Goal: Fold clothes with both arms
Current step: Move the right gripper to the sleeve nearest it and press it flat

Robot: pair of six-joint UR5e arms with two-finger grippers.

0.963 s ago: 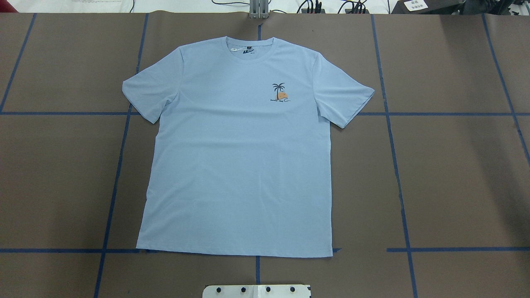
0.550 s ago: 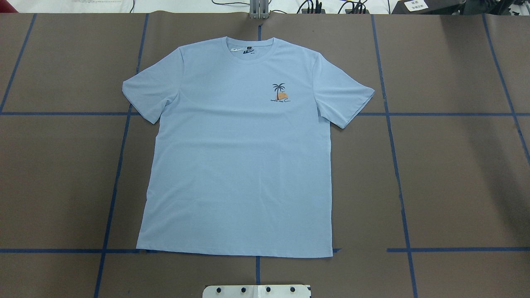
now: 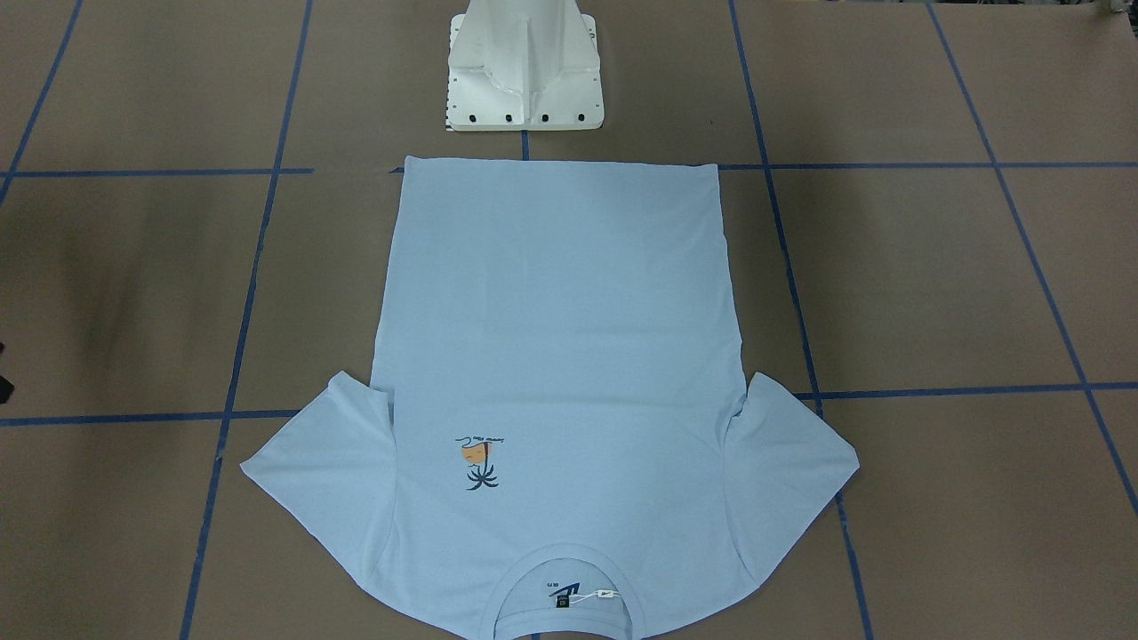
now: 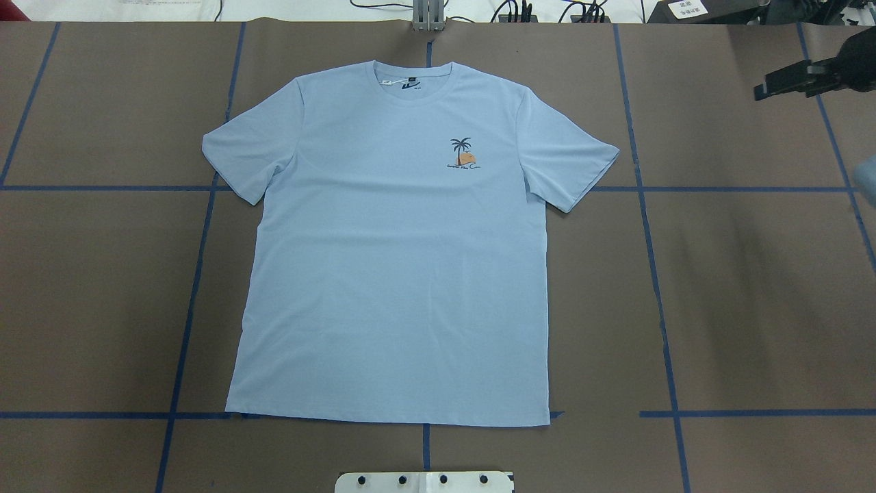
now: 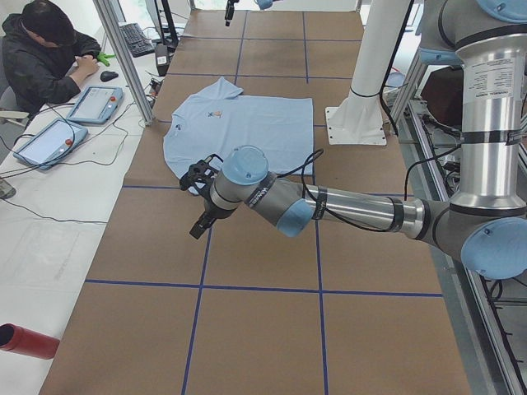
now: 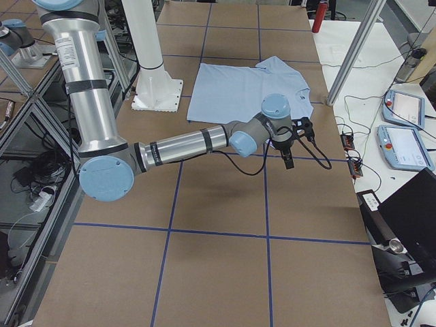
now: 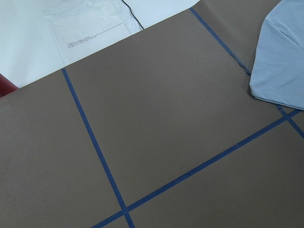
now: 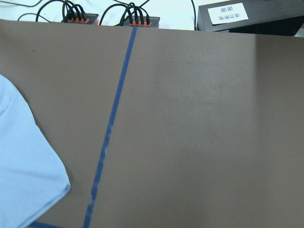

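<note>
Against the overhead view of 0.6 s ago, you now get the right gripper (image 4: 765, 87) in at the far right corner, above bare table (image 4: 753, 287). A light blue joint cap (image 4: 869, 179) of the right arm (image 6: 177, 144) also shows at that view's right edge. The T-shirt (image 4: 397, 274) has not shifted; its outline sits on the blue tape lines (image 4: 650, 274) as before.

Count with me: 1 T-shirt, with 2 sleeves (image 4: 250, 150) spread out, 1 collar (image 4: 413, 75) and 1 palm print (image 4: 462, 154). There are 2 arms, 2 grippers, 1 white base (image 3: 524, 71), 1 person (image 5: 41, 49) seated at the side bench, and 2 tablets (image 5: 95, 103) in front of that person.

The T-shirt lies flat and front up in the middle of the table, its hem (image 4: 390, 418) near the base and its collar at the far side from the robot. Nothing touches it.

The left arm (image 5: 354, 210) reaches out high, and the left gripper (image 5: 199, 224) hangs over brown table just beyond 1 sleeve. You see it only from the side, so I cannot tell how far its fingers are parted; it holds nothing visible. The right gripper is apart from the other sleeve and carries nothing either. Its fingers are too dark and edge-on for me to judge the gap.
</note>
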